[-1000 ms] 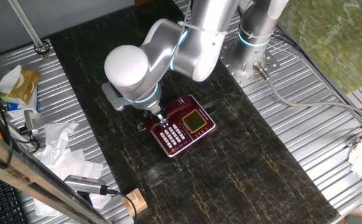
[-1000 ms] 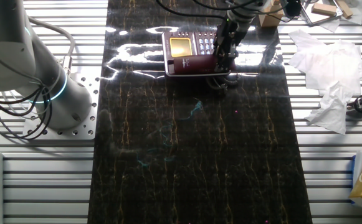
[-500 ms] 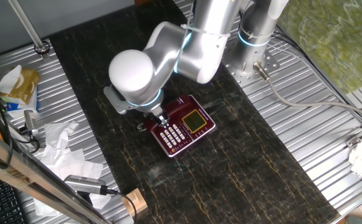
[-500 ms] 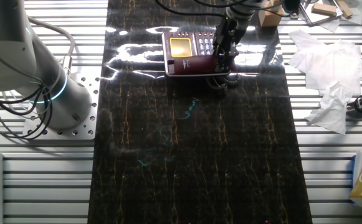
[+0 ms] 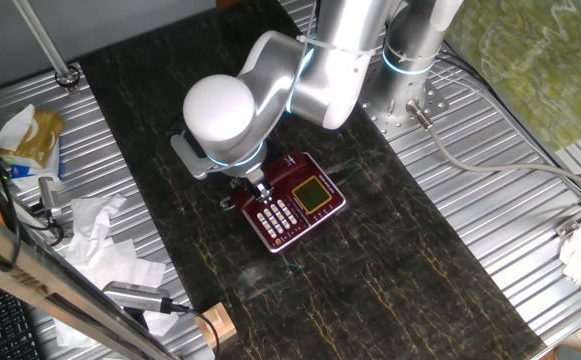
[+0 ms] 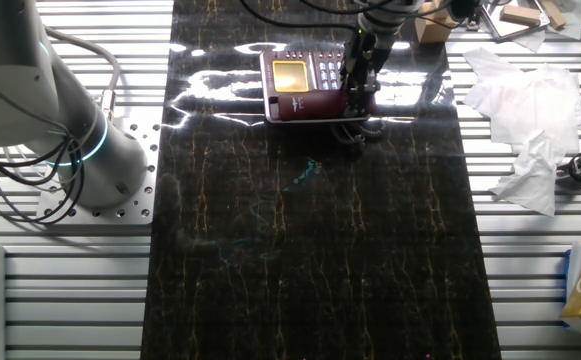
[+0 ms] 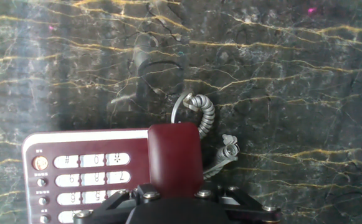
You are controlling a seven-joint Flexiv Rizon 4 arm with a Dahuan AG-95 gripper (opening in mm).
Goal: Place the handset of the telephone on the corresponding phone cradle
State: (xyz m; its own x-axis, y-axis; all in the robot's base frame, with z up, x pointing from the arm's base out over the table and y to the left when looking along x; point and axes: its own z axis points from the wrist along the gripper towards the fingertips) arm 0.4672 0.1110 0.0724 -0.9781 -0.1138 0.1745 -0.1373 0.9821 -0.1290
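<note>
The dark red telephone [image 5: 292, 216] with white keypad and yellow-green display sits on the dark marble mat; it also shows in the other fixed view [image 6: 292, 74] and the hand view [image 7: 87, 167]. The handset [image 7: 176, 157] [image 5: 284, 169] lies along the base's edge beside the keypad, covering the phone cradle; it shows as a dark red bar on the near edge [image 6: 310, 104] and under the arm. Its curly cord [image 7: 204, 113] trails off the end. My gripper [image 5: 258, 190] [image 6: 358, 92] [image 7: 176, 198] straddles the handset's cord end, jaws close against its sides.
Crumpled white tissues [image 5: 100, 235] [image 6: 525, 130] lie on the ribbed metal table beside the mat. A wooden block [image 5: 215, 322] sits at the mat's corner. A yellow packet [image 5: 30, 135] lies farther off. The arm's base [image 6: 100, 150] stands beside the mat.
The arm's elbow and wrist have swung a little to the right and up. The gripper tip has stayed at the handset's cord end. Phone and handset look unmoved.
</note>
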